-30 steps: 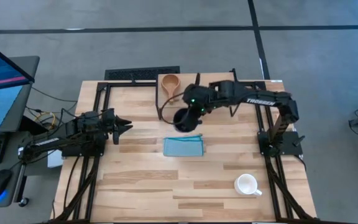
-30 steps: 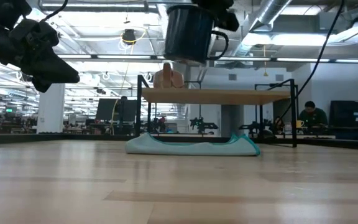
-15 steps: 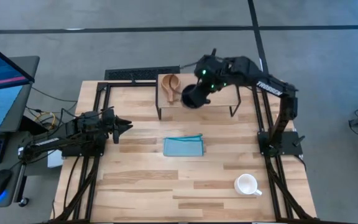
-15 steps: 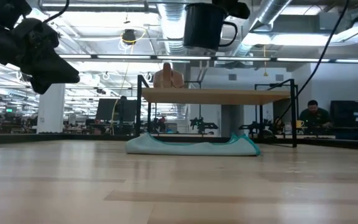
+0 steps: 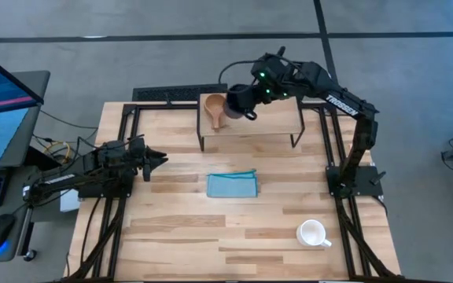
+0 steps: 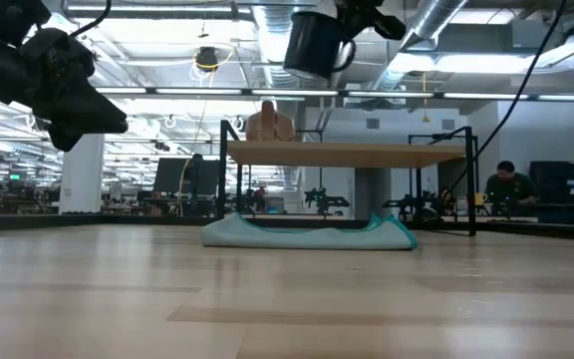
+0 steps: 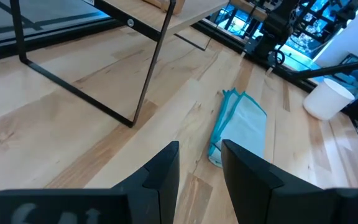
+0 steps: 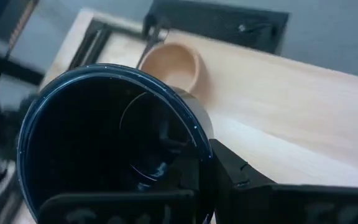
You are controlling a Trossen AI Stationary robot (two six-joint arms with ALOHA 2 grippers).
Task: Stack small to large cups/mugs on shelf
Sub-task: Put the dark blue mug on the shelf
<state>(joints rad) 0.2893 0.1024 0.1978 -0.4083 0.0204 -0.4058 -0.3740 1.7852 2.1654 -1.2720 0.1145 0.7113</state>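
The navy mug (image 5: 237,101) hangs in my right gripper (image 5: 252,97), clear above the left part of the shelf (image 5: 278,118) and just beside the wooden cup (image 5: 214,104). My right fingers are clamped on its rim, one inside and one outside. In the low view the mug (image 6: 312,44) is tilted, well above the shelf board (image 6: 347,154), with its handle loop toward the right side of that picture. In the right wrist view I look into its mouth (image 8: 107,140): the inside is dark and holds nothing I can make out.

The wooden cup stands upright on the shelf's left end, mouth up; its flat handle points toward the table's near edge in the high view. Nothing shows inside it (image 8: 171,65).

The white mug (image 5: 312,233) sits upright on the table (image 5: 171,228), near the front right corner, well apart from the shelf. Its handle points to the right and a little forward. It looks empty from above.

A blue cloth (image 5: 232,185) lies flat on the table between the shelf and the white mug, its long side running left to right.

My left gripper (image 5: 154,159) hovers over the table's left side, pointing toward the cloth. Its fingers (image 7: 160,177) stand a narrow gap apart, holding nothing.
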